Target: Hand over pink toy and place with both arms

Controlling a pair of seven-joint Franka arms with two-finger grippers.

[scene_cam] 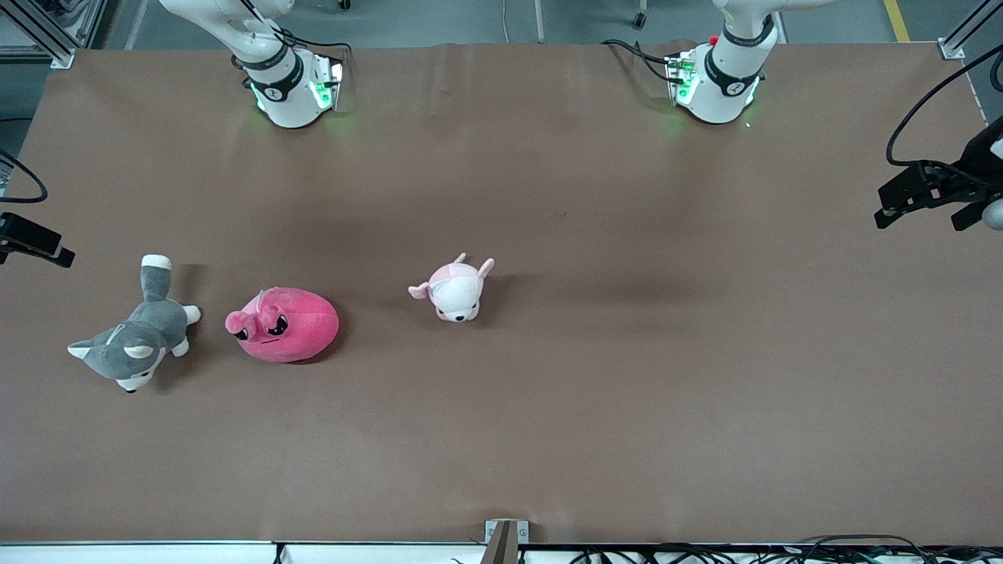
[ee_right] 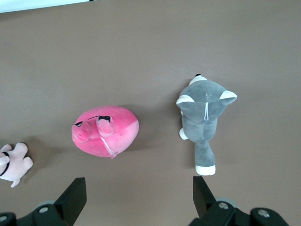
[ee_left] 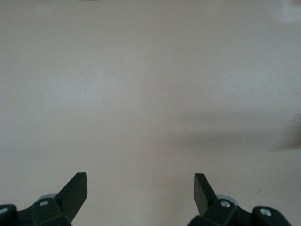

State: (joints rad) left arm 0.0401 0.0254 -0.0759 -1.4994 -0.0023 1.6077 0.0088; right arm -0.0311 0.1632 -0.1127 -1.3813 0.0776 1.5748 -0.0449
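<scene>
Fingers [ee_left: 75, 190] of both arms spread apart; right fingers [ee_right: 75, 197] above pink toy [ee_right: 106, 131].

pink toy [scene_cam: 284, 325] seen as soft matt plush, grey dog [scene_cam: 133, 337] fuzzy cloth, table [scene_cam: 627, 352] covered in matt brown sheet, arms [scene_cam: 286, 78] glossy white plastic

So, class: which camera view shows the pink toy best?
The front view: the pink toy lies whole on the table, face and eyes visible, between the grey dog and the small pale plush. The right wrist view also shows it whole, from above. The left wrist view shows only bare table.
</scene>
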